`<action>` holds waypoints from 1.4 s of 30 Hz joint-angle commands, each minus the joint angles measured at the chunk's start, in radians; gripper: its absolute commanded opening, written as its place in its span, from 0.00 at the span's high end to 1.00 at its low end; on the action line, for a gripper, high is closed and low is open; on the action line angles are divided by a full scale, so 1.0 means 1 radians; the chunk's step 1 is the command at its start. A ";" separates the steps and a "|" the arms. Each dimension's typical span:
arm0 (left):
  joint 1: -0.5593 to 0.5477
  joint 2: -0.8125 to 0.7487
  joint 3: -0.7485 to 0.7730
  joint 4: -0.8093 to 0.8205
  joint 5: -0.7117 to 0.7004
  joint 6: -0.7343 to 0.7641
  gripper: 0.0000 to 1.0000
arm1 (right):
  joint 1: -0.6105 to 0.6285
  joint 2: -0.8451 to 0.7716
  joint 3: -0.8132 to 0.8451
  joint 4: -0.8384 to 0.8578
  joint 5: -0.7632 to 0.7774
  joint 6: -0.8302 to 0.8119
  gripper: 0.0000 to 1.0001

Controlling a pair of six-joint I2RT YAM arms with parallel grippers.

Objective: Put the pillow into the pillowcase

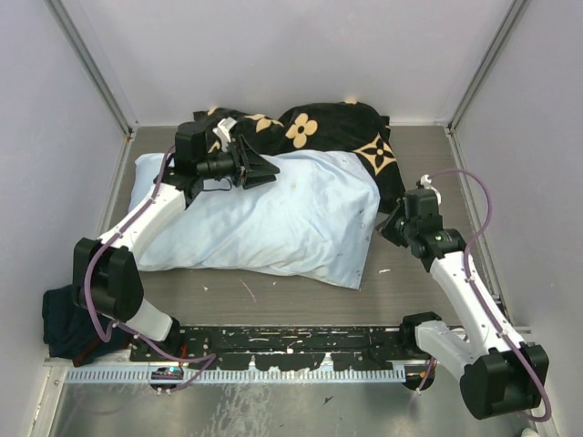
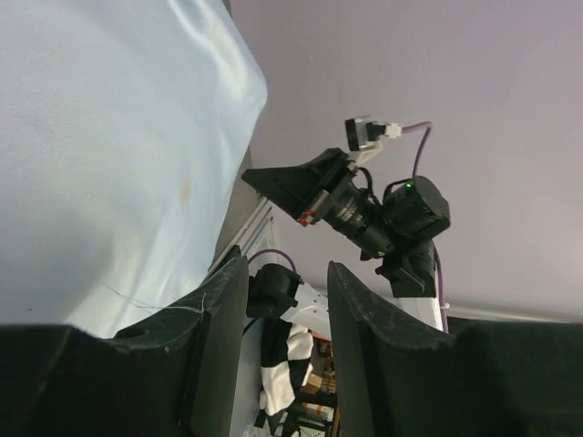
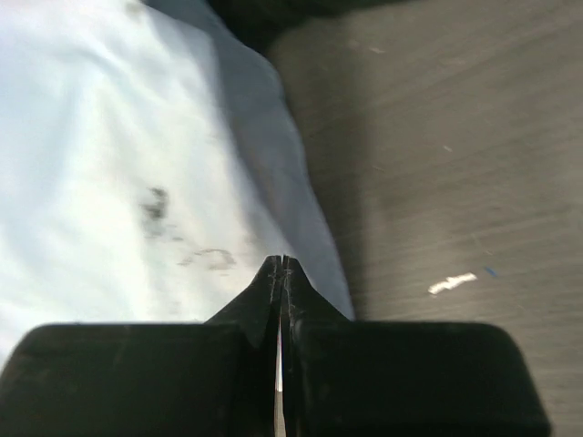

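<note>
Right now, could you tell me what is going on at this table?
Two robot arms are working on bedding. The light blue pillowcase lies plump across the table, so the pillow seems to be inside it already, out of sight. The left gripper is open at its far edge, beside a black flowered cloth. The right gripper is shut at its right end; whether it pinches fabric is unclear.

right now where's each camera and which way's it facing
top external: above, behind the bases, looking down on the table; both arms flank the pillowcase.
left wrist: on the left arm, facing across at the right arm; open left claw below.
right wrist: on the right arm, facing down at the pillowcase edge; shut right claw below.
shared: all show the pillowcase.
</note>
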 commanded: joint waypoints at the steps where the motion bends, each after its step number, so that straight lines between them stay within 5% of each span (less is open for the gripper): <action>1: 0.005 -0.021 -0.018 0.025 0.043 0.007 0.53 | -0.003 0.036 -0.056 -0.007 0.153 -0.030 0.99; 9: 0.009 -0.052 -0.025 0.005 0.065 0.030 0.53 | -0.002 0.170 -0.075 0.043 0.214 -0.026 0.99; 15: 0.009 -0.063 -0.028 0.018 0.072 0.017 0.53 | -0.002 0.050 -0.026 0.032 0.189 -0.018 0.99; 18: 0.008 -0.059 -0.030 0.049 0.072 -0.006 0.53 | -0.002 -0.016 -0.056 0.066 0.130 -0.007 0.83; 23: -0.013 -0.065 -0.045 0.042 0.032 -0.015 0.55 | -0.002 -0.009 -0.150 0.182 -0.011 0.035 0.75; 30: -0.045 -0.257 -0.097 -0.375 -0.283 0.198 0.63 | -0.003 -0.085 -0.208 0.307 -0.128 0.024 0.57; 36: -0.045 -0.588 -0.207 -0.647 -0.588 0.162 0.62 | -0.002 -0.070 -0.229 0.428 -0.306 0.052 0.43; 42: -0.044 -0.781 -0.388 -0.734 -0.650 0.035 0.54 | -0.003 0.011 -0.234 0.521 -0.404 0.069 0.40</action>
